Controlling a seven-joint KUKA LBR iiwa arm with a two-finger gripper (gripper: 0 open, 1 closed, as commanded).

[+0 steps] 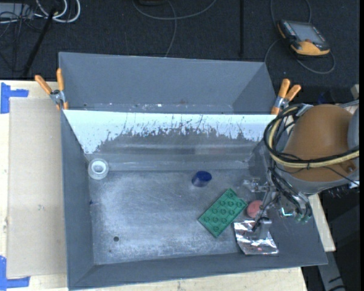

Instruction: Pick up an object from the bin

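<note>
My gripper [265, 210] is low in the bin's right front corner, partly hidden under the arm's cover and cables. It is right beside a small pink round thing [253, 209] and just above a crumpled piece of silver foil [255, 239] lying by the front wall. A green studded flat brick [223, 213] lies tilted just to the left of the pink thing. I cannot make out whether the gripper touches the pink thing or the foil.
A small blue cap [201, 178] lies near the middle of the bin floor. A clear tape roll [98, 168] sits at the far left by the back wall. The arm comes in over the right rim.
</note>
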